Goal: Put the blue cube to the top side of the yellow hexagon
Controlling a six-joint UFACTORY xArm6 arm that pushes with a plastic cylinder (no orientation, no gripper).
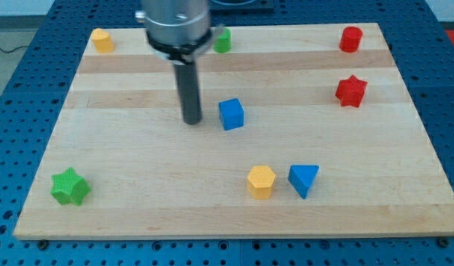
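The blue cube [231, 114] sits near the middle of the wooden board [138, 199]. The yellow hexagon [261, 181] lies below it and a little to the right, toward the view's bottom. My tip [193, 120] rests on the board just left of the blue cube, with a small gap between them. The rod rises from the tip to the arm's grey housing at the view's top.
A blue triangle [303, 179] sits right beside the yellow hexagon. A red star [351, 91] and a red block [351, 38] are at the upper right. A green block [223, 41] and a yellow block [102, 40] are at the top. A green star [69, 186] is at the lower left.
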